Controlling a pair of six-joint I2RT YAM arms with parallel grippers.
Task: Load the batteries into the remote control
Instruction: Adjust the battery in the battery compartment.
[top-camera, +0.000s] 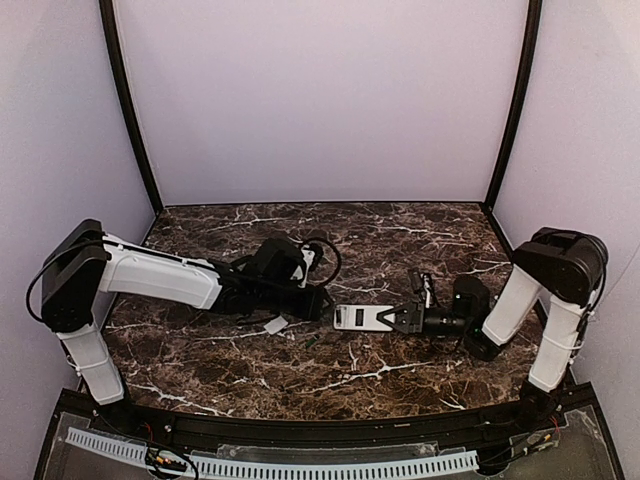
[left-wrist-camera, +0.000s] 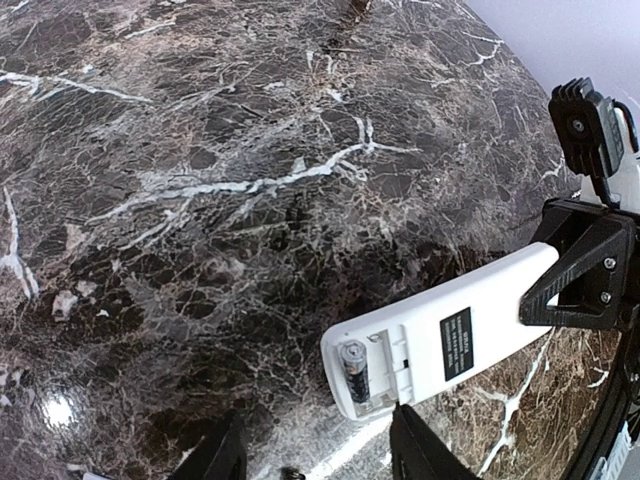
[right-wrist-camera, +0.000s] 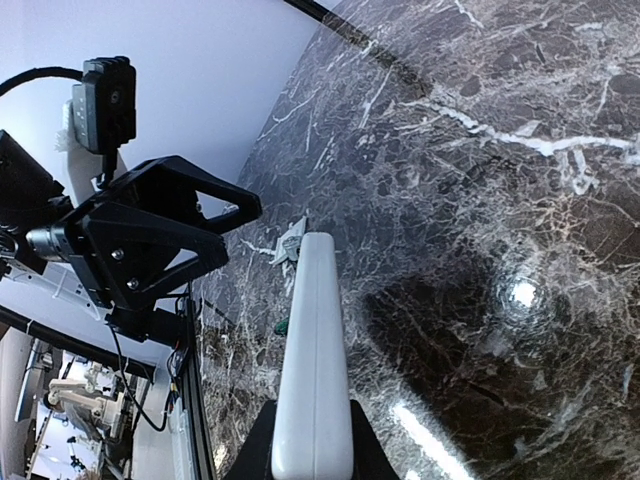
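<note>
The white remote control (top-camera: 358, 317) lies back-up just above the marble, with my right gripper (top-camera: 398, 319) shut on its right end. In the left wrist view its compartment (left-wrist-camera: 375, 368) is open, and one dark battery (left-wrist-camera: 355, 371) sits in the slot nearest the remote's end. My left gripper (left-wrist-camera: 315, 460) hangs open just short of that end, nothing between its fingers (left-wrist-camera: 216, 455). The right wrist view shows the remote (right-wrist-camera: 315, 340) edge-on, clamped between the right gripper (right-wrist-camera: 312, 455) jaws. A small dark-green piece (right-wrist-camera: 283, 326), perhaps a second battery, lies on the table beside the remote.
A small white flat piece (top-camera: 276, 325), which looks like the compartment lid, lies on the marble (top-camera: 400, 230) near the left gripper, also in the right wrist view as the white piece (right-wrist-camera: 292, 243). Purple walls close in the back and sides.
</note>
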